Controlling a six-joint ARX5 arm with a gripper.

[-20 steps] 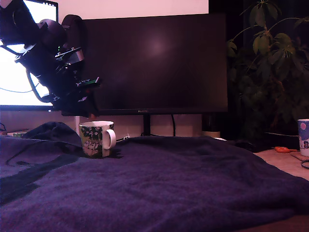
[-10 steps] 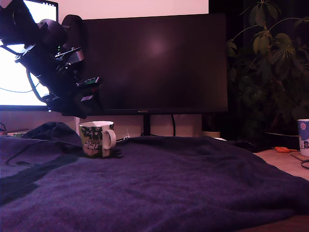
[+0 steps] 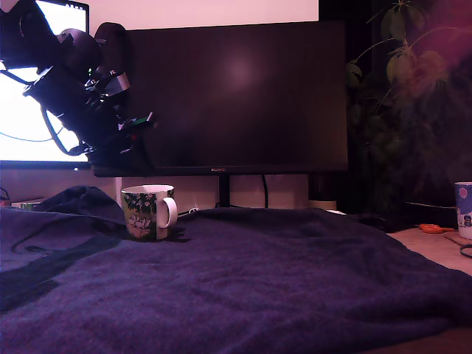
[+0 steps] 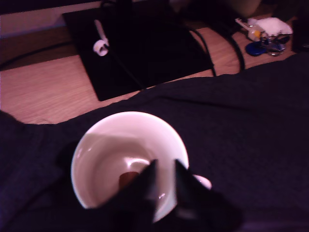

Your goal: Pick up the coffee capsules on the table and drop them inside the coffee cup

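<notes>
Capsule (image 4: 128, 178): small dark lump on the floor of the coffee cup (image 4: 108, 145); no other seen.
Cup: upright on the blanket-covered table (image 3: 280, 280), directly beneath me.
My claw (image 4: 164, 181): above the rim, tips slightly apart, holding nothing.

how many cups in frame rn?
2. White mug with green print on the blanket under the claw; pale blue dotted cup at the exterior view's right edge.
</notes>
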